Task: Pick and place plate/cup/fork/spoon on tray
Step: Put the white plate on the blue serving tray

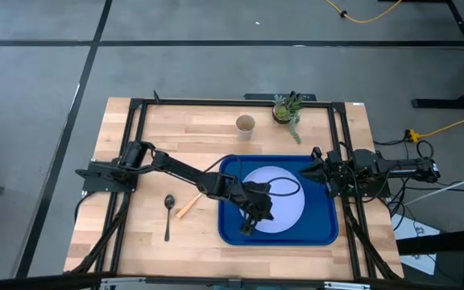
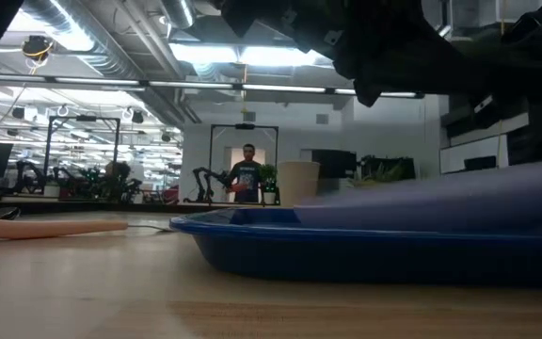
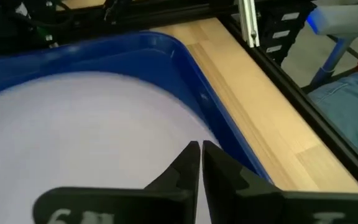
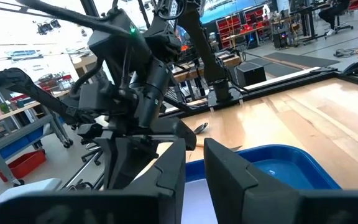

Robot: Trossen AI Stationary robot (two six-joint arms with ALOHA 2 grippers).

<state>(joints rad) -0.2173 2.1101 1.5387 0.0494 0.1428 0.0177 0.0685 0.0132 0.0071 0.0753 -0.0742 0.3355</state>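
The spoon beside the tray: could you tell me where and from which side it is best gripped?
Grip the spoon mid-handle, coming straight down. It lies flat on the table, so the pincer should close across the thin straight handle, clear of the fork lying close by its bowl end.

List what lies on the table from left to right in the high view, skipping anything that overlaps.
spoon → fork → cup → potted plant. The tray with the plate on it spans the columns under the cup and plant, so it is left out of the order.
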